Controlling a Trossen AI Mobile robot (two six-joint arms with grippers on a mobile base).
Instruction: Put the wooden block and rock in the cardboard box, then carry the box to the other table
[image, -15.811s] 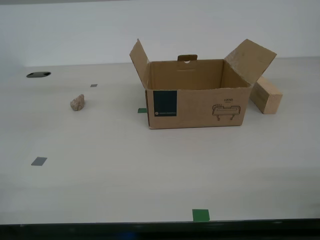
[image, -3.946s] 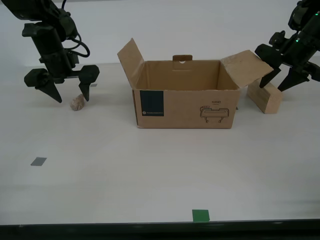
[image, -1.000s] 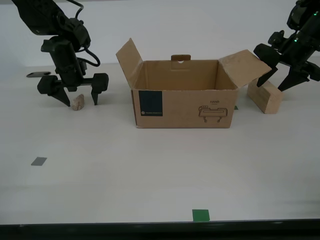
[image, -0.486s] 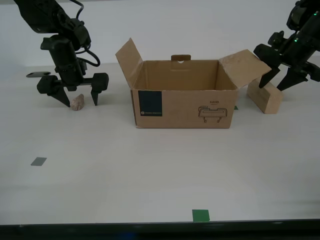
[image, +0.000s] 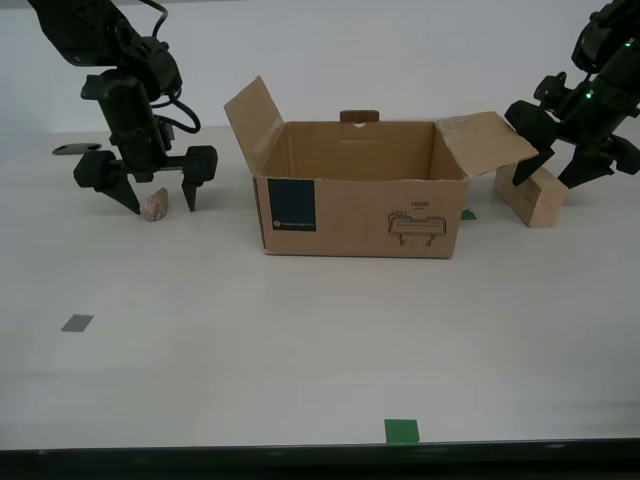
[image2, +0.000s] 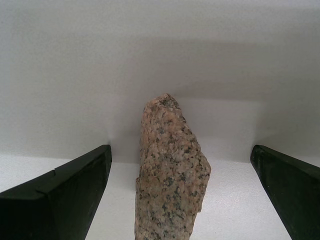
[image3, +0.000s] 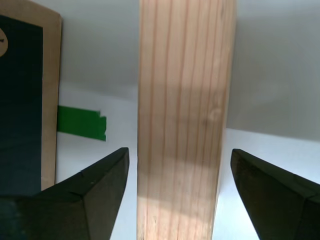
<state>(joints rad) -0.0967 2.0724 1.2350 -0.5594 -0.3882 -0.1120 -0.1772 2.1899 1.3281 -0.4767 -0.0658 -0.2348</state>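
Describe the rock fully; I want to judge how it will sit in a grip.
The rock is a small, rough, irregular stone, speckled pinkish-beige with dark flecks like granite. It stands narrow end up on the smooth pale table, towards the exterior view's left, apart from the cardboard box. My second gripper is open and straddles it; its fingers are clear of the stone on both sides.

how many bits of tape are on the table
3 visible: a grey piece toward the exterior view's left, a green piece at the near edge, another green piece beside the cardboard box. Others may be hidden.
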